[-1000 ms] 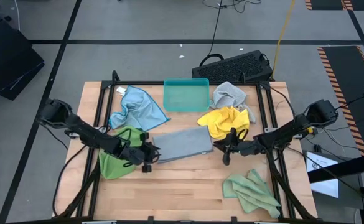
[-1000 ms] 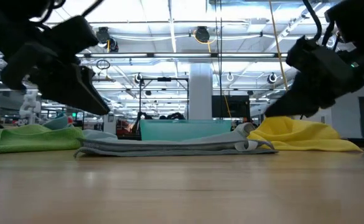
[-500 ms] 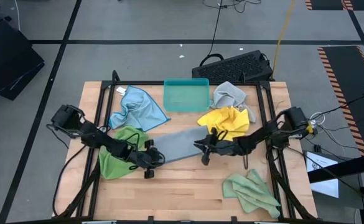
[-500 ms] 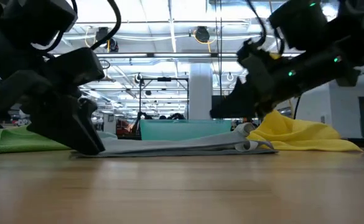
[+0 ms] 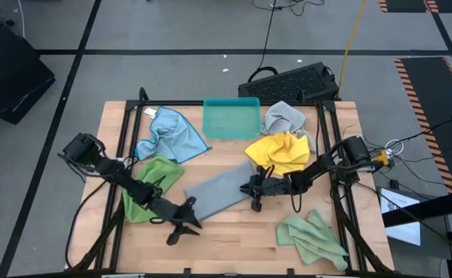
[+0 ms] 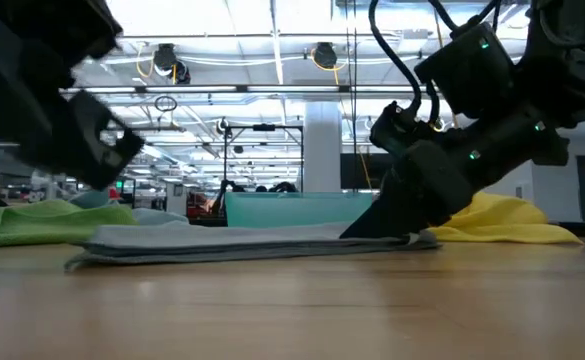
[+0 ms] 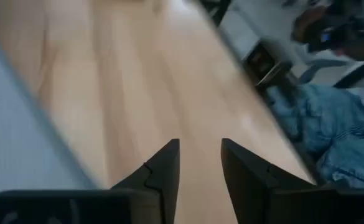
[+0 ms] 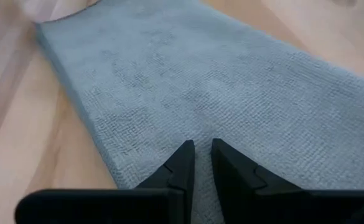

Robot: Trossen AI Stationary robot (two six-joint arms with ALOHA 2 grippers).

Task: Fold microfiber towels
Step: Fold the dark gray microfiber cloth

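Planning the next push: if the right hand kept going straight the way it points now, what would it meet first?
Probably just more of the folded grey towel. The right hand sits low over it, nearly shut, and the cloth fills the view ahead; bare table follows beyond its far edge.

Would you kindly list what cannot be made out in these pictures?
- Whether the right gripper pinches the folded grey towel: right wrist view, its fingers hide the contact.
- The teal tray floor: low view, towels screen it.
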